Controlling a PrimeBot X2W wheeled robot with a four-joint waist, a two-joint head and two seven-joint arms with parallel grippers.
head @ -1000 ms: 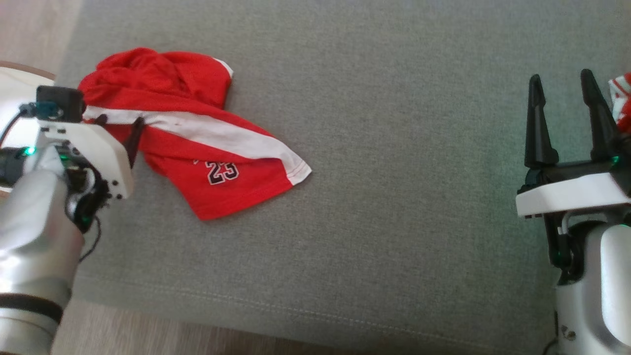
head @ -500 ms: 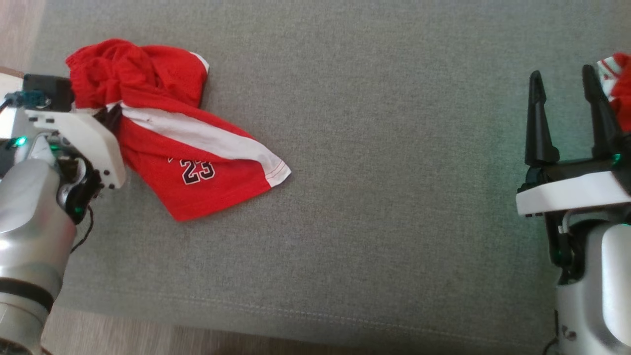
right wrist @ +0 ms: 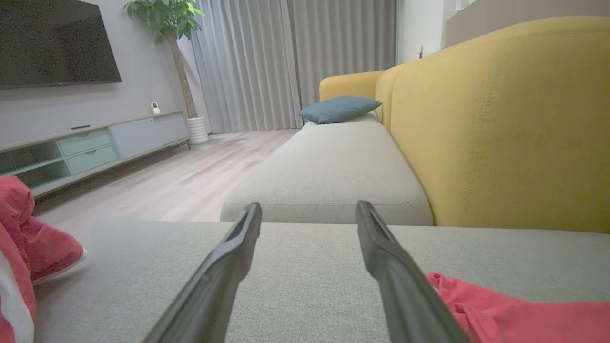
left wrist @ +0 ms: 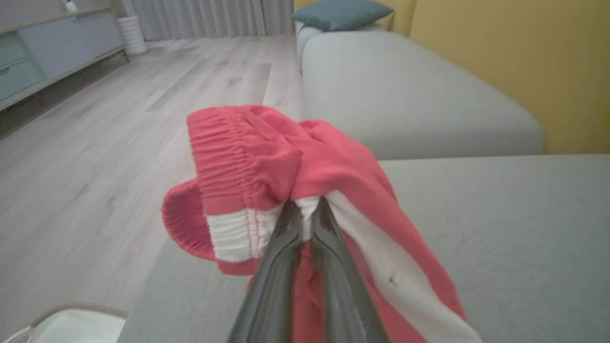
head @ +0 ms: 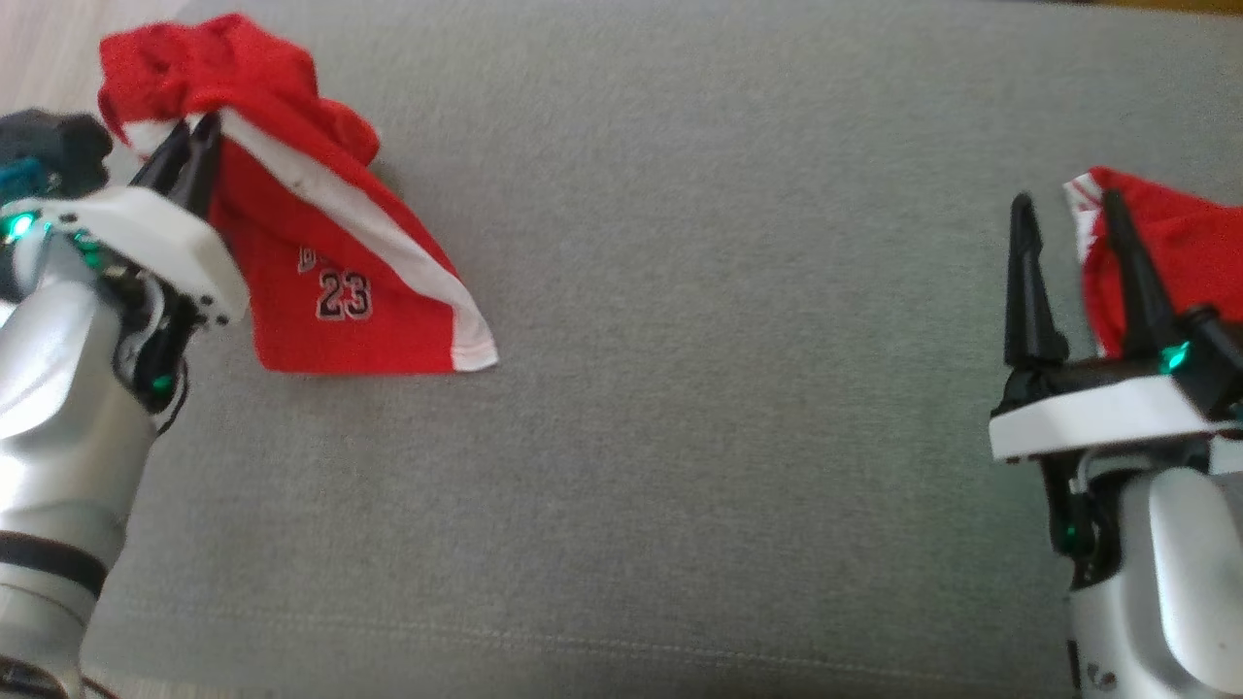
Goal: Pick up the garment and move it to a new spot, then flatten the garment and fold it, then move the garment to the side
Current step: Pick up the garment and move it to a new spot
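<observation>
Left end effector [head: 191, 131], open earlier, is now clamping and lifting the garment [head: 330, 291]; right end effector [head: 1065, 202] staying open

Right gripper [head: 1065, 197] — two long, tapered black fingers [head: 1028, 291] above a white wrist plate [head: 1097, 422]. A green LED [head: 1177, 356] sits beside the plate, a thin pale cable [head: 1081, 469] below it, and a silver-grey forearm shell [head: 1165, 563] lower still.
Left gripper [head: 189, 131] — matching left plate [head: 155, 233] with dark screws [head: 207, 300], a black-and-teal camera block [head: 49, 150] and a black forearm band [head: 44, 563].

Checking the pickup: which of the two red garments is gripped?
The red shorts numbered 23: the left gripper is shut on their white stripe. The other red garment lies ungripped beside the open right gripper.
</observation>
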